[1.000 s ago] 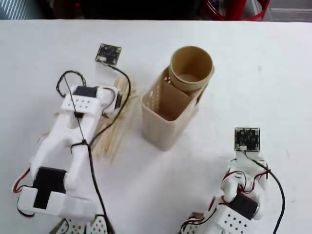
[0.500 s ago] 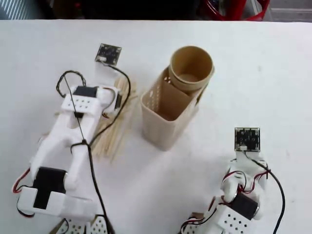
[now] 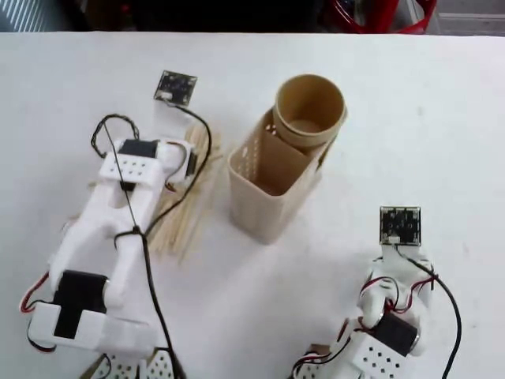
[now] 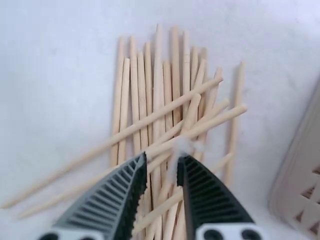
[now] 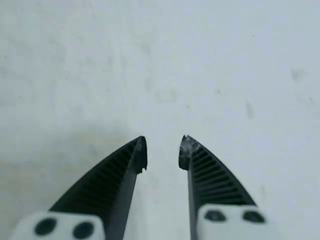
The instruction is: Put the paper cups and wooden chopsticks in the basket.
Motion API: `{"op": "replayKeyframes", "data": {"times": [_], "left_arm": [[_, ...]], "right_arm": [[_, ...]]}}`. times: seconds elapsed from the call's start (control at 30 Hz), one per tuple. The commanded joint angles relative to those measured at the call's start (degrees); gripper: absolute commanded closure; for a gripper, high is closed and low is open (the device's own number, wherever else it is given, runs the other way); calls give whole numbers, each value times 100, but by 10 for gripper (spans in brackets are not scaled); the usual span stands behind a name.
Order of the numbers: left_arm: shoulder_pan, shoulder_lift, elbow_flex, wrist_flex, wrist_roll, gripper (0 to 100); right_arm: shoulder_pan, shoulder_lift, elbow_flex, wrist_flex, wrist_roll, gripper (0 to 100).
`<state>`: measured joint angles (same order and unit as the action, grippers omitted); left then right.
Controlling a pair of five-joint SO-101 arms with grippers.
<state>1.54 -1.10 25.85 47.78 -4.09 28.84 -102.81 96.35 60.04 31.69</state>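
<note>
The wooden chopsticks [image 4: 165, 115] are fanned loosely on the surface [image 3: 410, 118], just beside the basket [image 3: 264, 217], in whose far end the paper cups [image 3: 309, 110] are already nested. The left gripper [image 4: 161, 162] is held low over the pile, narrowly parted around a few sticks, presumably for a pinch. The right gripper [image 5: 162, 150], slightly spread and empty, is kept well apart.

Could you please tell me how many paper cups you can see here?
1: a paper cup stands at the far end of the basket, seemingly inside it. A second rim within the cup suggests more may be nested there, largely hidden.
</note>
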Motion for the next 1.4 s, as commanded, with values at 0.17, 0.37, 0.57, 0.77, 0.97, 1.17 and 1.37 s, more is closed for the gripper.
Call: {"op": "replayKeyframes", "data": {"times": [0.17,0.37,0.57,0.77,0.97,1.17,1.37], "left_arm": [[-418,75,-1688,1389,-686,880],[-22,1226,-3314,3358,-2523,881],[-295,1684,-3763,3895,-3305,880],[-391,1921,-2998,2945,-3516,883],[-400,2440,-2752,2180,-3534,884],[-400,2774,-2752,1705,-3534,951],[-382,2826,-2752,1670,-3508,978]], "right_arm": [[40,-48,53,-101,35,885],[40,-48,53,-101,35,885],[40,-48,53,-101,35,885],[48,-48,53,-101,35,885],[48,-48,53,-101,35,885],[48,-48,53,-101,35,885],[48,-48,53,-101,35,885]]}}
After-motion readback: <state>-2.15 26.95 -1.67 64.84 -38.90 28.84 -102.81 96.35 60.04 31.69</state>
